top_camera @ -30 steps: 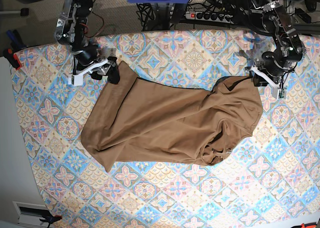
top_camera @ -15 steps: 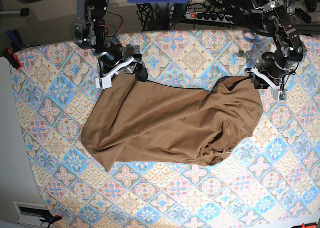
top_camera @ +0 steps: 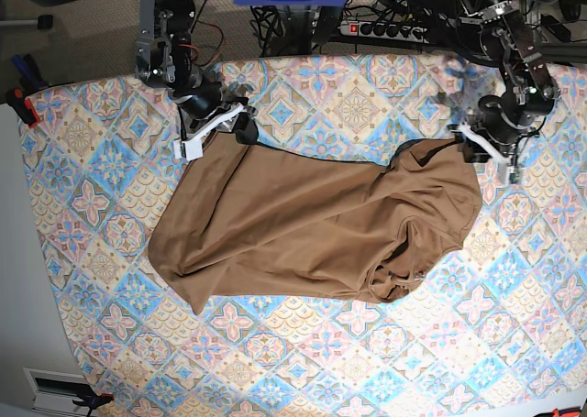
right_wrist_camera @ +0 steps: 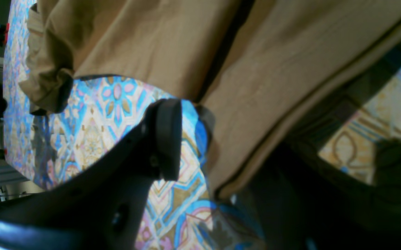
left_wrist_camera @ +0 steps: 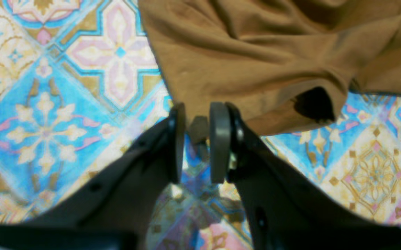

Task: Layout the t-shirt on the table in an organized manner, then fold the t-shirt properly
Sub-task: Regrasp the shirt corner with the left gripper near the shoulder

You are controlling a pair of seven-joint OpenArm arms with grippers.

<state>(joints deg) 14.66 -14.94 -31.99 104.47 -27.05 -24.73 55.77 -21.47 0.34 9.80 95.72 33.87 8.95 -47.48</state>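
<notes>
T-shirt [top_camera: 312, 220], tan-brown and rumpled, lies across the middle of the table [top_camera: 385, 362], spread lengthwise from side to side in the base view. The table is the biggest thing here, its cloth a pattern of blue, pink and cream diamonds with floral medallions, bare all around the garment. Behind its far edge is dark floor strewn with black cables, and along its left side runs a pale strip of floor or wall. The shirt's wider end sits at the base view's left, with folds running along its length; the bunched end with the neck opening and a curled sleeve sits at the right.

The left gripper [left_wrist_camera: 197, 146] is at the shirt's far right corner, its pads close together with nothing pinched between them. The right gripper [top_camera: 237, 128] is at the far left corner; the hem runs past one finger [right_wrist_camera: 167, 139], while the other is hidden by cloth, so I cannot tell whether it grips.

A power strip [top_camera: 385, 29] lies on the floor behind, and a red-and-black clamp [top_camera: 23, 101] sits off the table's left corner
</notes>
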